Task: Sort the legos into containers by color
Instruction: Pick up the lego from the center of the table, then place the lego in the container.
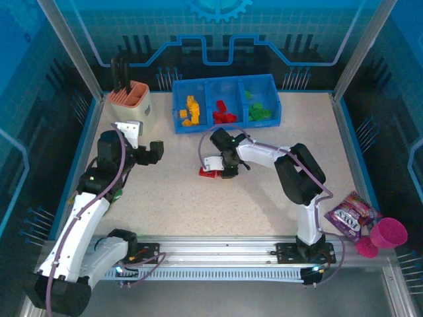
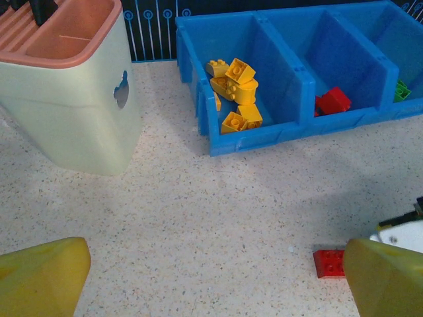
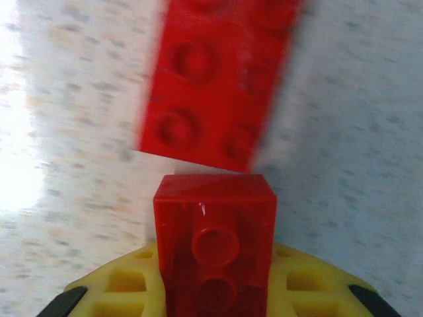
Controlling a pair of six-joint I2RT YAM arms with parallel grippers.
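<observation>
The speckled tabletop [image 1: 172, 205] carries a long blue tray [image 1: 225, 127] at its far edge, divided into three compartments. A cream-and-salmon utensil holder [image 1: 135, 105] stands just left of the tray. The right gripper [image 1: 221, 168] hangs in front of the tray's middle compartment, clamped on a small red brick [image 3: 215, 231]. The left gripper [image 1: 153, 152] sits in front of and left of the tray, its fingers [image 2: 46, 274] spread wide with nothing between them. Inside the tray, yellow-orange bricks [image 1: 191, 111] fill the left compartment, red bricks [image 1: 223, 112] the middle one and green bricks [image 1: 260, 110] the right one. A flat red brick [image 3: 211, 79] lies studs-up on the tabletop in front of the tray, just left of the held brick.
</observation>
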